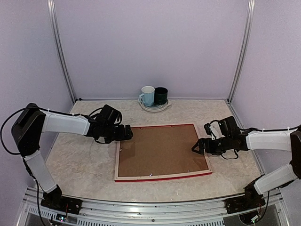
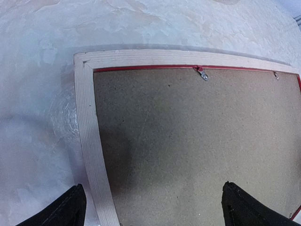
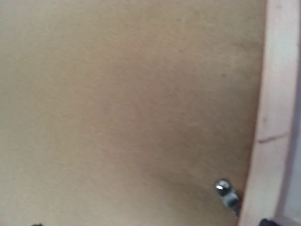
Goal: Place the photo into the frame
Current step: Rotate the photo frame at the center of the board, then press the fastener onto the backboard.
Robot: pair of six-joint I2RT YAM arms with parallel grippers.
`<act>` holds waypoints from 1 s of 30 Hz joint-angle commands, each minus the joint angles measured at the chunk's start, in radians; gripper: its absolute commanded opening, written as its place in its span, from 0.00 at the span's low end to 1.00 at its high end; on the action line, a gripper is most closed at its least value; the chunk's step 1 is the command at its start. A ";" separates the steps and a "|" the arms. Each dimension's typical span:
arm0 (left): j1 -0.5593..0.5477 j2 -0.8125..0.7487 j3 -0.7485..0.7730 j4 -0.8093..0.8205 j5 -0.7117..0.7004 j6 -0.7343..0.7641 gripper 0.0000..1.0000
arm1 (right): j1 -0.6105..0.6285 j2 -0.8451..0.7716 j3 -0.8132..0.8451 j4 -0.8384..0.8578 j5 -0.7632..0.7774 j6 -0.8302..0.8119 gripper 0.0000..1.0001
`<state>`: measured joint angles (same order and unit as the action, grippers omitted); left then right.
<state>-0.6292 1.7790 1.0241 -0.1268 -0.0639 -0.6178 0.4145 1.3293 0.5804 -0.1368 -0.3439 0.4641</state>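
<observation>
Left tool (image 2: 153, 209) apart, over frame (image 1: 162, 177) corner. Right tool (image 1: 196, 148) at right rail, likely apart; my view blurred. Frame face down on desk (image 1: 77, 160), board (image 1: 160, 150) in, photo unseen. Risks: my tips slip off clip (image 2: 203, 74); frame skids.

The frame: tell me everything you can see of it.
The frame lies flat, face down on the marbled table, short sides toward the arms. Its back rim is pale, ridged wood; red shows along its edges. A brown backing board fills it, held by small metal tabs. The left pincer and right pincer flank it; contact unclear.
</observation>
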 commanded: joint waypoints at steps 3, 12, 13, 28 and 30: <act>-0.007 -0.112 -0.073 -0.105 -0.002 0.051 0.99 | 0.015 -0.003 0.003 0.038 -0.031 -0.016 0.99; -0.020 -0.173 -0.137 -0.187 -0.037 0.072 0.99 | 0.015 -0.015 0.006 0.020 -0.029 -0.024 0.99; -0.018 -0.176 -0.142 -0.191 -0.040 0.075 0.98 | 0.015 -0.014 0.007 0.020 -0.029 -0.024 0.99; -0.018 -0.100 -0.136 -0.171 -0.059 0.110 0.80 | 0.015 0.003 0.000 0.026 -0.038 -0.025 0.99; -0.020 -0.091 -0.136 -0.169 -0.055 0.113 0.79 | 0.015 0.002 -0.005 0.026 -0.037 -0.027 0.99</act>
<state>-0.6430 1.6573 0.8776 -0.3065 -0.1123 -0.5274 0.4191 1.3296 0.5804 -0.1200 -0.3744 0.4461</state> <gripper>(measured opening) 0.796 0.992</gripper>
